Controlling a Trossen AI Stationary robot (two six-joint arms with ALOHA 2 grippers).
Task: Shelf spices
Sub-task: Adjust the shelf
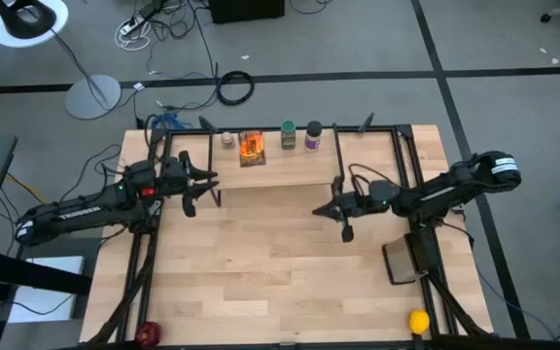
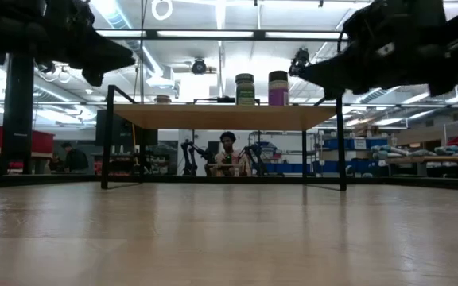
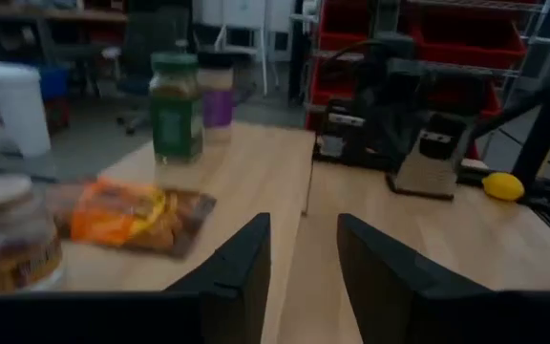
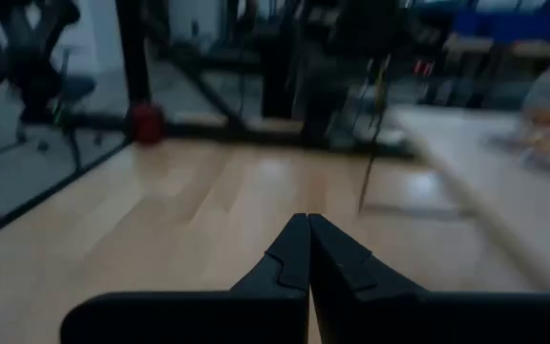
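Observation:
The shelf [image 1: 280,170], a light board on thin black legs [image 2: 106,135], stands at the table's far middle. On its top stand a pale-capped jar [image 3: 8,239], a green-lidded jar [image 3: 176,105] and a purple-labelled jar [image 3: 217,96]. A brown-orange packet [image 3: 137,215] lies flat there too. My left gripper [image 3: 302,225] hangs open and level at the shelf's left end, nothing between its fingers. My right gripper [image 4: 308,218] is shut and holds nothing, just off the shelf's right front corner [image 1: 317,210].
A yellow ball [image 1: 418,322] lies at the table's near right corner and a red thing [image 1: 151,333] at the near left. A grey-tan boxy object [image 1: 406,261] sits by the right arm's base. A person [image 2: 227,155] sits in the room behind.

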